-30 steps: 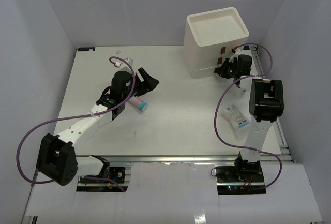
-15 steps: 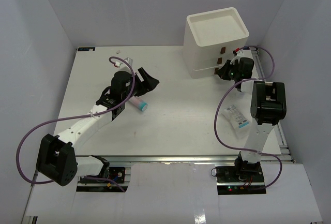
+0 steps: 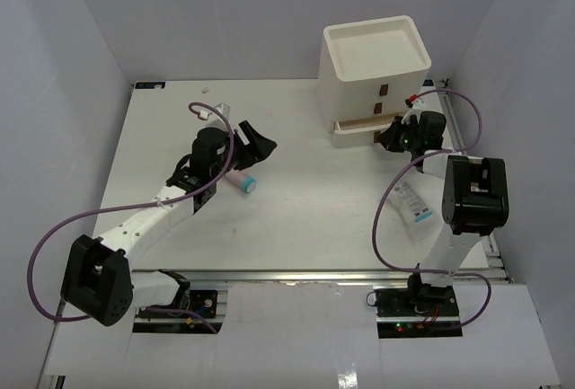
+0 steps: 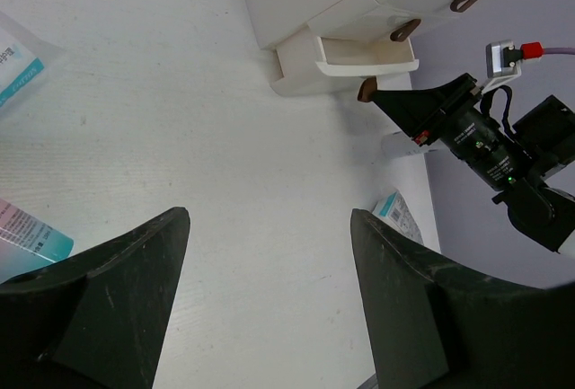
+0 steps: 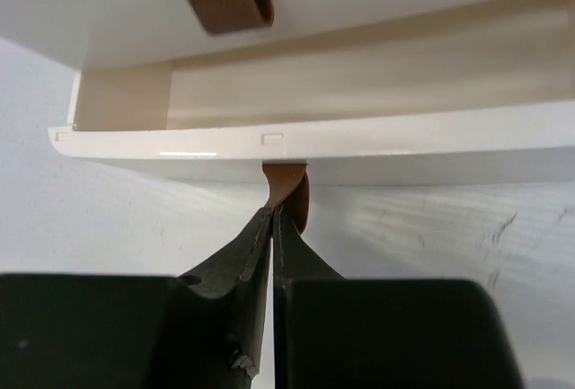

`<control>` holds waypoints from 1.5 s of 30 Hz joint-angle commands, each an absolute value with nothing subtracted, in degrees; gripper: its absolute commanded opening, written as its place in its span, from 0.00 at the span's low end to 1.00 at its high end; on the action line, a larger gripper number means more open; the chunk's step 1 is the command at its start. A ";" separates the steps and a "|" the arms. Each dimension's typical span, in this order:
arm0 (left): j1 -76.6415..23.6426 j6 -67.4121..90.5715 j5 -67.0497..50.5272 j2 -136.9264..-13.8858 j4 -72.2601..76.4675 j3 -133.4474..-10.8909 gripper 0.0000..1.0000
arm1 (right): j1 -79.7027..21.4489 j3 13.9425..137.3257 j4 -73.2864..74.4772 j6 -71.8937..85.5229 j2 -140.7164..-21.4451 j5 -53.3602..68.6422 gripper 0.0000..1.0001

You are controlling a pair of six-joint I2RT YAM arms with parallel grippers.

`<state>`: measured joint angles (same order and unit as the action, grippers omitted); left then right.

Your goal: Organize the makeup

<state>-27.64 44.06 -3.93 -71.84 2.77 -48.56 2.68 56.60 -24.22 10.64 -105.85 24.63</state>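
Lying beside spread left jaws is pink tube [image 3: 241,180]; right jaws pinch drawer handle [image 5: 288,193].

I see the white drawer box [image 3: 373,61] with brown handles [image 3: 384,92] at the tabletop's [image 3: 305,218] far right, its bottom drawer [image 3: 358,128] pulled partly out.

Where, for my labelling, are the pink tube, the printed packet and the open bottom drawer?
pink tube [image 3: 239,178], top view, middle of its pink body.
printed packet [image 3: 411,202], top view, centre of its face.
open bottom drawer [image 5: 314,142], right wrist view, its white front rim.
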 commanded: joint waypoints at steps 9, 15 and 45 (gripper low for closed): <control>-27.77 45.35 -5.74 -68.06 7.64 -44.36 0.83 | 2.46 44.79 -15.71 3.82 -90.99 29.79 0.08; -27.71 45.70 -5.86 -67.15 8.44 -42.61 0.83 | 2.64 41.89 -13.17 0.18 -86.76 30.45 0.08; -27.56 48.13 -0.88 -60.09 2.94 -36.75 0.98 | 21.85 54.00 29.99 -39.49 -66.74 49.56 0.93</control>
